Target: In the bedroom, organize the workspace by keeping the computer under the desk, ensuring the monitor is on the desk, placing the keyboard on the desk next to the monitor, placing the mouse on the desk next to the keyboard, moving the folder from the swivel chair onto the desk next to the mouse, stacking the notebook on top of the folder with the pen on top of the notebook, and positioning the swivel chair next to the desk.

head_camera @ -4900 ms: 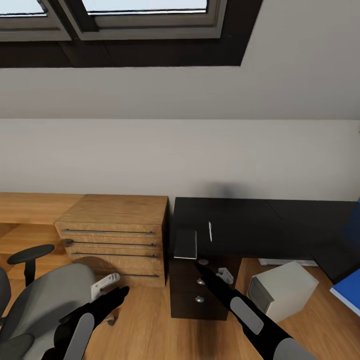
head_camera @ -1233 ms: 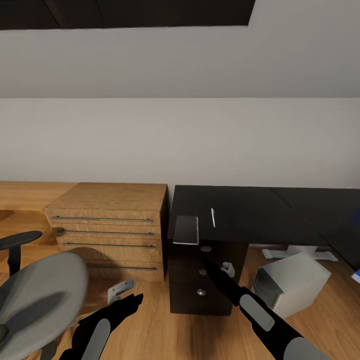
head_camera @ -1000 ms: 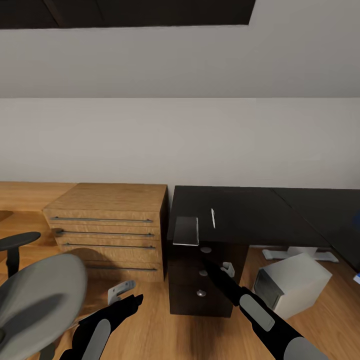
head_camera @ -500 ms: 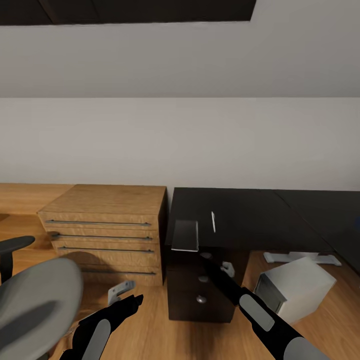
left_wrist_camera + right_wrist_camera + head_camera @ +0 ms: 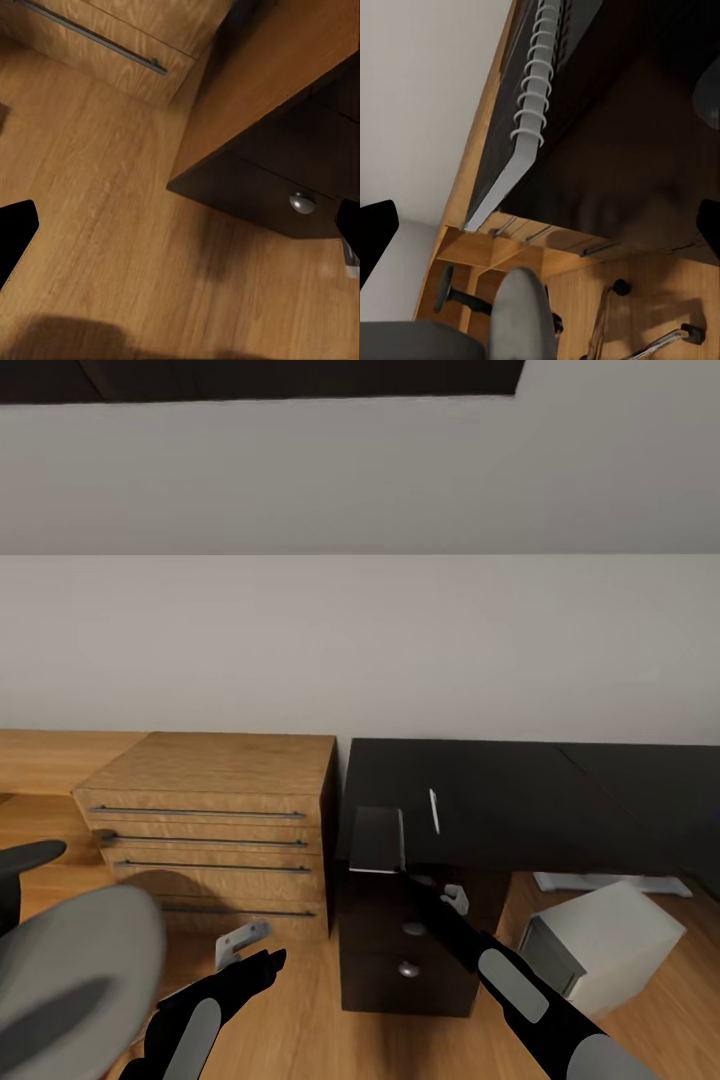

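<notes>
Since half a second ago the whole head view has slid a little, so the camera moved rather than the furniture; the notebook (image 5: pixel 377 840) now sits slightly lower and further right in the frame, and the right gripper's dark tip meets the notebook's near corner. That notebook lies flat at the front left corner of the desk (image 5: pixel 520 800), overhanging the edge a little, just below the frame's centre. In the right wrist view its spiral binding (image 5: pixel 534 97) and pale edge run up the middle, close ahead of the two black fingers (image 5: pixel 375 232) at the frame's sides, which stand spread wide with nothing between them. The pen (image 5: pixel 434 810) lies on the desktop just right of the notebook, apart from it. Below the notebook is the dark drawer unit (image 5: pixel 405 950) with round knobs. The computer (image 5: pixel 605 945) stands on the floor at lower right, under the desk. The light wooden drawer chest (image 5: pixel 215 830) is at centre left. The swivel chair (image 5: pixel 70 970) fills the lower left corner, with the left gripper (image 5: pixel 262 960) just beside it, low over the floor, fingers spread and holding nothing.
</notes>
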